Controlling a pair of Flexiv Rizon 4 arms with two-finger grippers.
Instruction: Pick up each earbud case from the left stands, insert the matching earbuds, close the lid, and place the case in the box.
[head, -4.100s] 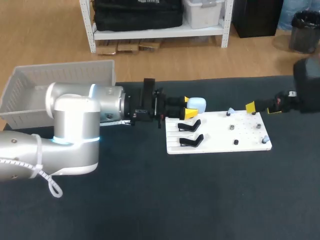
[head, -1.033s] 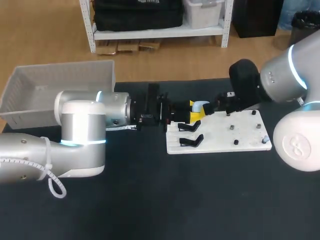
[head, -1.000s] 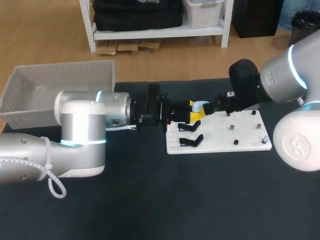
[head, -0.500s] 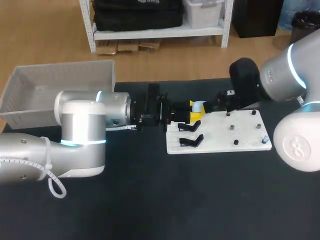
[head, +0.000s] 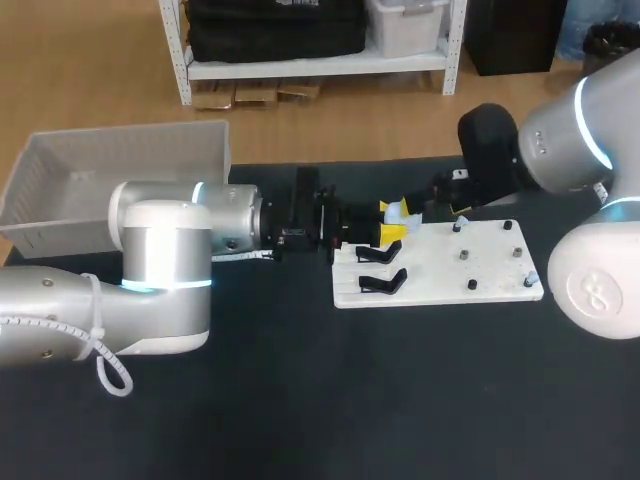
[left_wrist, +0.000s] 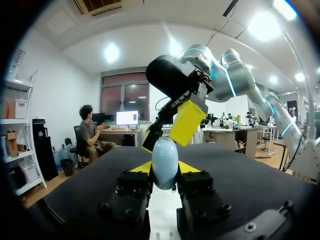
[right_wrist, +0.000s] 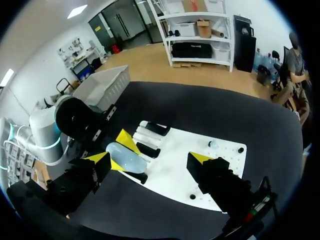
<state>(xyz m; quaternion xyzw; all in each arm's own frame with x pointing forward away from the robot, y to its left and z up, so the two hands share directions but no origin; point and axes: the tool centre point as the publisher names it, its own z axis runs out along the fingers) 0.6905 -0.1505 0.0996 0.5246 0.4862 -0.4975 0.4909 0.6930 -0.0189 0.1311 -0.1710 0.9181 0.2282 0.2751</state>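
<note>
The pale blue earbud case is off its stand, pinched from both sides between the yellow tips of the left gripper, which grips it upright with its rounded end up. Whether the lid is shut cannot be told. In the head view the case sits above the far left corner of the white board, largely hidden by the two grippers. The right gripper hangs over that same corner with its fingers spread wide and nothing held. The case lies below and between them, and from the left wrist one of its yellow tips stands just behind the case; contact cannot be told. Three black stands lie on the board's left part, just beside the left gripper, and small dark pegs dot its right part. The board rests on the dark table. The white box stands at the table's far left corner, well apart from the case.
</note>
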